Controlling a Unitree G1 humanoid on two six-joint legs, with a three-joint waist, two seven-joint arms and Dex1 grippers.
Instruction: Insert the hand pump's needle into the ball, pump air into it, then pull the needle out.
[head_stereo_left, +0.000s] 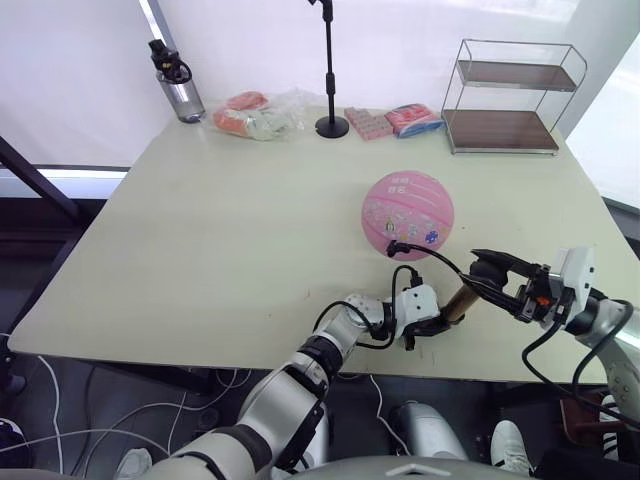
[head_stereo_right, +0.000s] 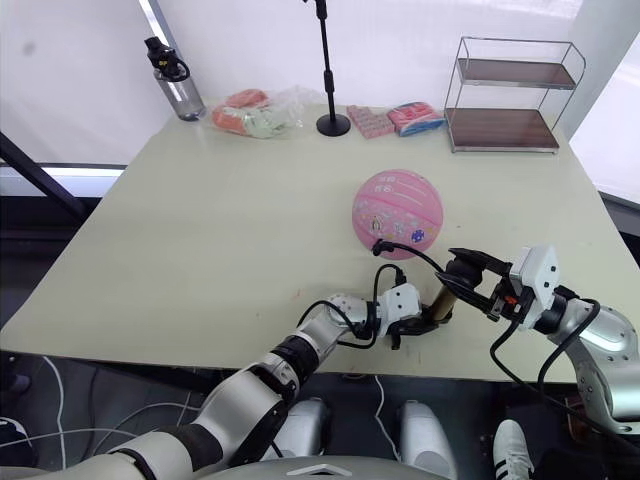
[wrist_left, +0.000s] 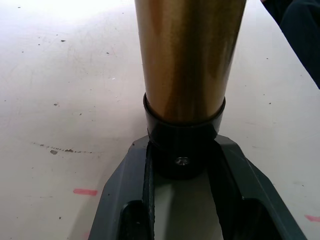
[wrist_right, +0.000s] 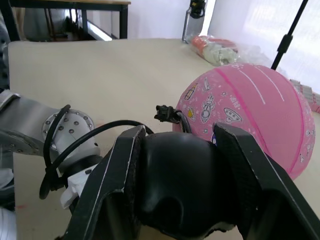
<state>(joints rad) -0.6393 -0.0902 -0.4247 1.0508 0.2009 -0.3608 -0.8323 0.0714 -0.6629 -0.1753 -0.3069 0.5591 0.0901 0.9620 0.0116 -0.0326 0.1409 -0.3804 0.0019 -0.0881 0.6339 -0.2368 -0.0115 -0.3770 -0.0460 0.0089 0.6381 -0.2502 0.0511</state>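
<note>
While clamped at its black base cap by the left gripper (head_stereo_left: 432, 326) and at the T-handle by the right gripper (head_stereo_left: 497, 272), slim bronze-gold hand pump (head_stereo_left: 458, 301) lies aimed toward two o'clock; round pink rubber ball (head_stereo_left: 407, 214) rests at twelve, black-fitted needle (head_stereo_left: 392, 249) touching it.

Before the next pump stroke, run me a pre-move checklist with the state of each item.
1. Left claw clamped on the black end cap of the hand pump: ok, a finger on each side of the cap.
2. Right claw closed on the pump's black handle: ok, the handle sits between its fingers.
3. Needle seated in the ball: cannot tell; the hose's black fitting lies against the ball's near side, the pin itself is too small to see.
4. Hose free of kinks: ok, it arcs loosely from pump to ball.
5. Ball inflated: ok, it looks round.
6. Ball resting on the table: ok.
</note>
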